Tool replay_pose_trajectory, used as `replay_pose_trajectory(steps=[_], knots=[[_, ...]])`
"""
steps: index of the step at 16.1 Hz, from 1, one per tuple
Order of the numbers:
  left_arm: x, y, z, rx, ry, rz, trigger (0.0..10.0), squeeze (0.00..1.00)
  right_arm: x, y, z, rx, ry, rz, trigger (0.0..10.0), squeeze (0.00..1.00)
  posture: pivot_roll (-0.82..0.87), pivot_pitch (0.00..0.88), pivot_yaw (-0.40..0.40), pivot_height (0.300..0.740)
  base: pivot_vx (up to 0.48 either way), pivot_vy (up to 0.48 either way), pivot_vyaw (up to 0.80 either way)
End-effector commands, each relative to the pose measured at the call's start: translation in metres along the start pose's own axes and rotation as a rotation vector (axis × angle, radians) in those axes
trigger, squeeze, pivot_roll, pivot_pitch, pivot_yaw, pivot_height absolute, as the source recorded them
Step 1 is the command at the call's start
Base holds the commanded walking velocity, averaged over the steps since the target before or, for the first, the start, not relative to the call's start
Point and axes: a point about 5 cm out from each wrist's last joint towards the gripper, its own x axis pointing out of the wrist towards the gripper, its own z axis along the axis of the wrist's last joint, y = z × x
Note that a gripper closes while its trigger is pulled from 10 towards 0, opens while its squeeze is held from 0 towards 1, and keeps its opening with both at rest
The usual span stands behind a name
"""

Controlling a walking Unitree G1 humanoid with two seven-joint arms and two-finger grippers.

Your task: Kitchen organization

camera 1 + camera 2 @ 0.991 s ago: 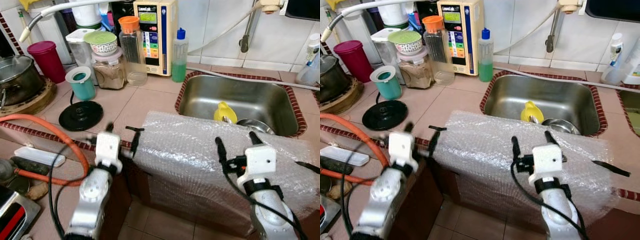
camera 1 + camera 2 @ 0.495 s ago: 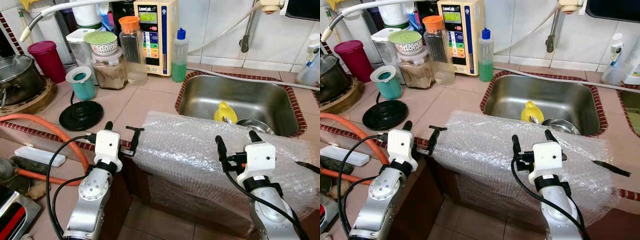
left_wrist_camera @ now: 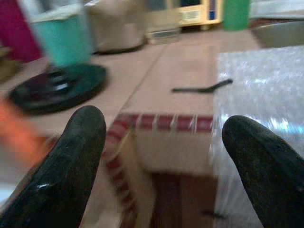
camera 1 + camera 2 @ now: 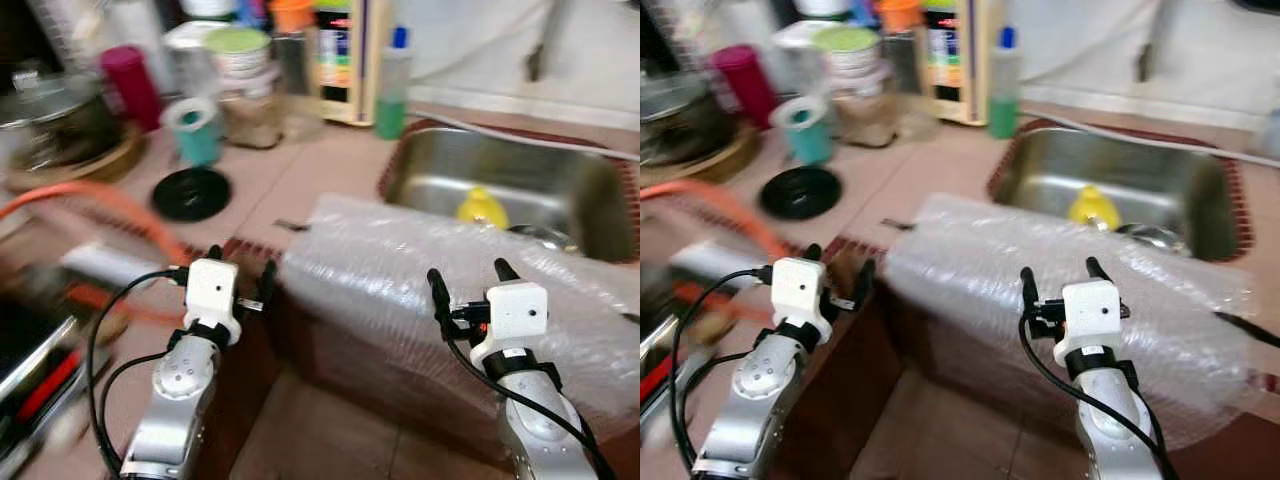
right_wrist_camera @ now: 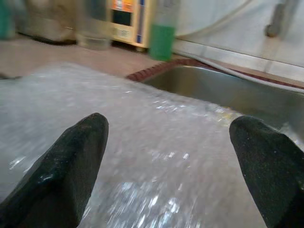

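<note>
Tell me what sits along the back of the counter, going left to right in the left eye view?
Magenta cup → teal cup → jar with green-lidded bowl on top → green soap bottle → steel sink.

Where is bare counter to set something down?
Bare tile lies between the black disc, the sink rim and the bubble wrap. The back row around the teal cup and jars is crowded.
</note>
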Motion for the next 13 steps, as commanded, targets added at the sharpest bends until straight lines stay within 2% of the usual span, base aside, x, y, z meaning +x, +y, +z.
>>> replay_pose_trajectory(steps=[1, 5, 10, 13], knots=[[-0.001, -0.001, 0.002, 0.004, 0.0, 0.002, 10.0, 0.0, 0.0, -0.002, 0.001, -0.001, -0.002, -0.001, 10.0, 0.0, -0.01, 0.0, 0.082, 0.74, -0.3, -0.281, 0.0], [-0.001, -0.001, 0.001, -0.001, 0.008, 0.001, 10.0, 0.0, 0.0, -0.002, 0.0, -0.005, 0.002, -0.002, 10.0, 0.0, -0.01, 0.0, 0.082, 0.74, -0.219, -0.276, 0.0], [0.0, -0.002, -0.003, -0.024, 0.016, -0.006, 10.0, 0.0, -0.002, -0.004, -0.003, -0.01, 0.013, -0.008, 10.0, 0.0, -0.02, 0.0, 0.085, 0.74, 0.0, 0.0, 0.0], [-0.003, -0.004, -0.024, -0.07, 0.099, -0.027, 10.0, 0.0, -0.004, -0.003, -0.01, -0.012, 0.035, -0.007, 10.0, 0.0, -0.02, 0.0, 0.083, 0.74, 0.0, 0.0, 0.0]])
